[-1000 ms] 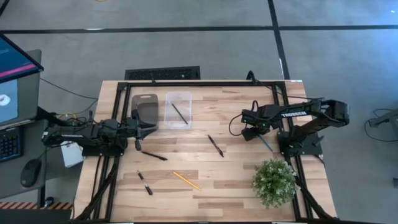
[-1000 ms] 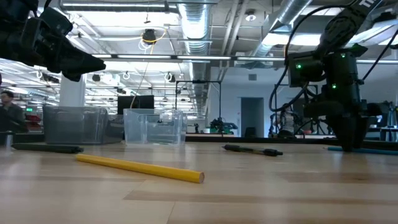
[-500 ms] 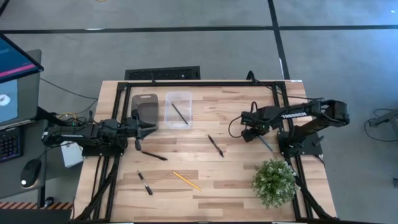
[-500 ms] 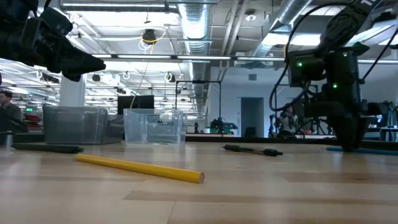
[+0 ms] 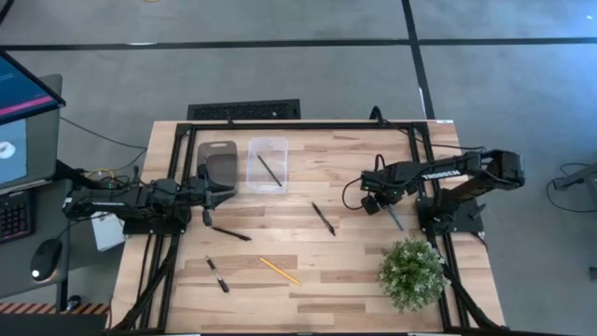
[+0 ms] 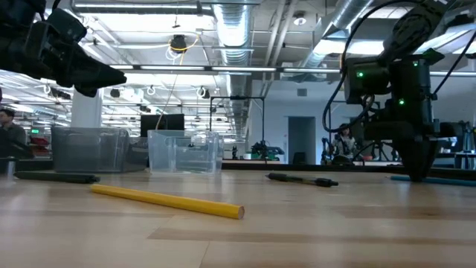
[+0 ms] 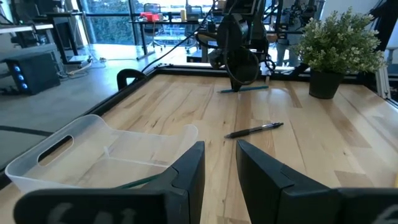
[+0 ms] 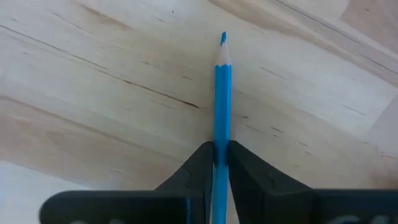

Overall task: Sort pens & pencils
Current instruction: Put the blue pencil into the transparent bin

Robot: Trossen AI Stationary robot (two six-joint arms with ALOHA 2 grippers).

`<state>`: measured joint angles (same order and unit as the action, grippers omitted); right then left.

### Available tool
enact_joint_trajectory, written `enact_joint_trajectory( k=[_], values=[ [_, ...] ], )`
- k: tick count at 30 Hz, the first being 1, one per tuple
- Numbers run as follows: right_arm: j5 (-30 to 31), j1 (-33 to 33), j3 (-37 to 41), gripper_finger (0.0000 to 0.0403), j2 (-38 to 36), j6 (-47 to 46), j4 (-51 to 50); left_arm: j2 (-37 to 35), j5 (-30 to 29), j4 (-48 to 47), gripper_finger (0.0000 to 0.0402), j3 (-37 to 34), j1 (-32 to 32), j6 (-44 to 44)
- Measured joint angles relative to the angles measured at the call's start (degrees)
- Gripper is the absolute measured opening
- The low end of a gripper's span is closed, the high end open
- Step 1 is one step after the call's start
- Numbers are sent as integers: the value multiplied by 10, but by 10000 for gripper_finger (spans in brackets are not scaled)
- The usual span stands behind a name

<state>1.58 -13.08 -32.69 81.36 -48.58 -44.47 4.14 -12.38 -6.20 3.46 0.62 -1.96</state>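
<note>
My right gripper (image 5: 373, 201) points down at the table's right side, shut on the blue pencil (image 8: 222, 93), which lies flat on the wood. The yellow pencil (image 5: 280, 271) lies near the front edge. A dark pencil (image 5: 270, 170) lies inside the clear container (image 5: 268, 149). Black pens lie at the middle (image 5: 323, 218), left of middle (image 5: 230, 233) and front left (image 5: 217, 274). My left gripper (image 7: 217, 162) waits at the left edge, level above the table, open by a narrow gap with nothing in it. My right gripper pinches the blue pencil's shaft (image 8: 222, 140) between its two fingers, some way back from the sharpened tip (image 8: 223, 38). The fingers come from above, pointing down, and lie across the pencil. The pencil rests flat on the table.
A dark tinted container (image 5: 220, 166) stands next to the clear one at the back left. A potted plant (image 5: 410, 271) stands at the front right, close to the right arm's base. Black frame rails (image 5: 308, 124) run along the table's edges.
In the low view my right gripper's fingers have drawn together onto the blue pencil, which lies where it was on the table.
</note>
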Motion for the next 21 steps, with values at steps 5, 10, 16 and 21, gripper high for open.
enact_joint_trajectory(
  k=[5,10,16,21],
  values=[
    [0,0,0,50,0,4,0,0,0,0,82,0,0,0],
    [0,0,0,47,0,4,0,0,0,0,82,0,0,-1],
    [0,0,0,45,0,4,-1,0,0,0,82,0,0,-2],
    [-1,0,-12,44,4,-4,-16,0,0,0,82,0,0,-2]
  ],
)
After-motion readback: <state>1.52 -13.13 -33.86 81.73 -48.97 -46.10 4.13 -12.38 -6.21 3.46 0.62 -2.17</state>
